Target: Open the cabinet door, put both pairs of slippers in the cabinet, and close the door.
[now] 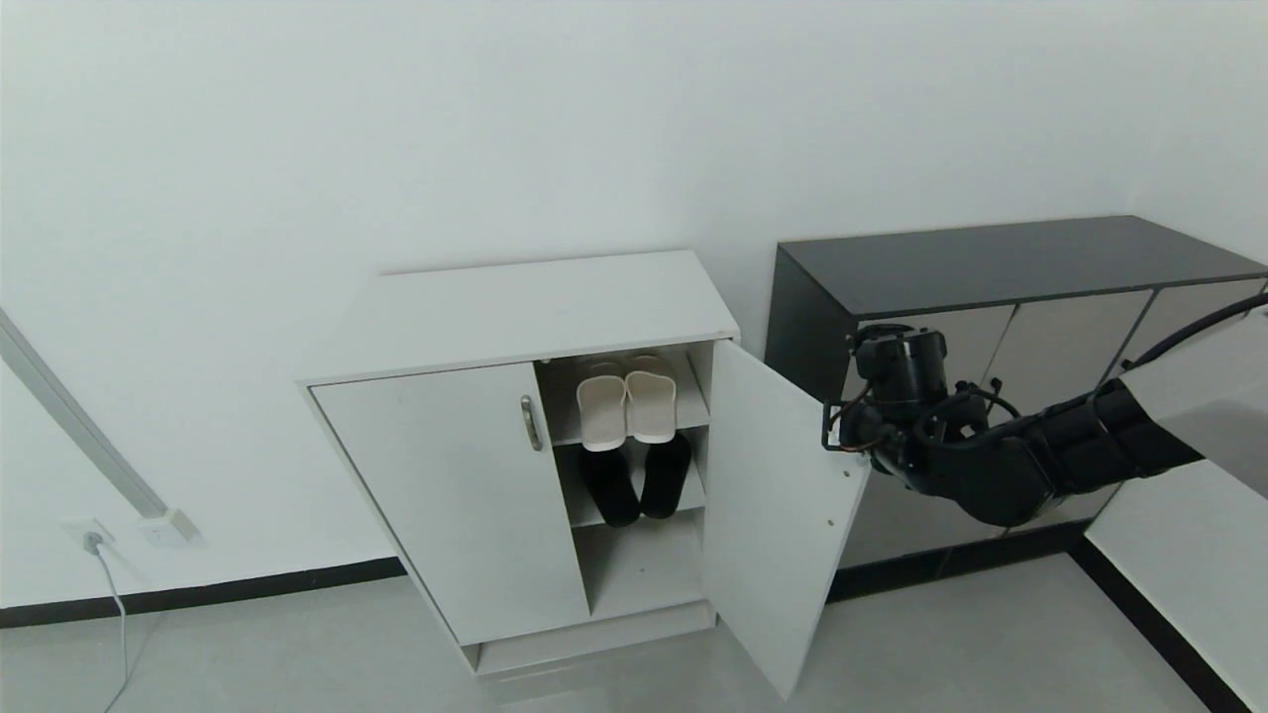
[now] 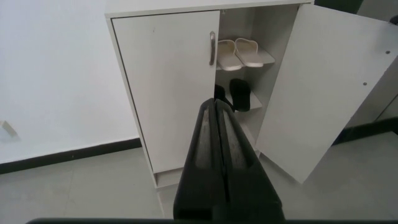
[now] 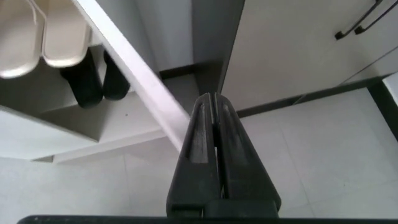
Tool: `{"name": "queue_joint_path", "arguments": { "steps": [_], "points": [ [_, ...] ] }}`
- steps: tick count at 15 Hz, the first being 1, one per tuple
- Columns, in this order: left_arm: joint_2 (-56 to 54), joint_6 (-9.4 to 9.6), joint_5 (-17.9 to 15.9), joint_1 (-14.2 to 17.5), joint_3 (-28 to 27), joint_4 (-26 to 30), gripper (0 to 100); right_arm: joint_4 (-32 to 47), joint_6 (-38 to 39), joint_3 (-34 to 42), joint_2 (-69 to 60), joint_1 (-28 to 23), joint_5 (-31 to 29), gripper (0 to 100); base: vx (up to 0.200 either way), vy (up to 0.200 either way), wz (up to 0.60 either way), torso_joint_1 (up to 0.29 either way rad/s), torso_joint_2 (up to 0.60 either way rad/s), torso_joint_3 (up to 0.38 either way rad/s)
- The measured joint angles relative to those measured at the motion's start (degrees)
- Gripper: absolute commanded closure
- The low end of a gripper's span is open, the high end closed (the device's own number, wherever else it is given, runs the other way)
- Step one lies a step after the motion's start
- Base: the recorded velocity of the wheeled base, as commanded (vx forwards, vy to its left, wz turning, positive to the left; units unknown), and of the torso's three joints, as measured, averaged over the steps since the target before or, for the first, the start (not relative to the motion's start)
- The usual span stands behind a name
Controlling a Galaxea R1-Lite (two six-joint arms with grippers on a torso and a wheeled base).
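A white cabinet (image 1: 515,317) stands on the floor against a white wall, with a dark sideboard (image 1: 991,262) beside it. The cabinet's right door (image 1: 783,505) is swung open and its left door (image 1: 456,495) is shut. White slippers (image 1: 626,404) lie on the top shelf, and black slippers (image 1: 634,480) on the shelf below. The right claw (image 3: 216,96) is pinched together and empty, near the open door's edge. The left claw (image 2: 216,101), also pinched together and empty, faces the cabinet front from well apart. A metal handle (image 1: 532,423) sits on the left door.
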Motion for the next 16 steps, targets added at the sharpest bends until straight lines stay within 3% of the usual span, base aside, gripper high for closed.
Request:
{"name": "queue_joint_path", "arguments": {
  "steps": [10, 16],
  "points": [
    [0.0, -0.06, 0.0, 0.0, 0.0, 0.0, 100, -0.2, 2.4, 7.9, -7.2, 14.6, 0.0, 100, 0.000, 0.000, 0.00, 0.000, 0.00, 0.000],
    [0.0, -0.06, 0.1, -0.1, 0.0, 0.0, 100, -3.2, 0.3, 11.5, -9.1, 16.8, 2.0, 100, 0.000, 0.000, 0.00, 0.000, 0.00, 0.000]
  ]
}}
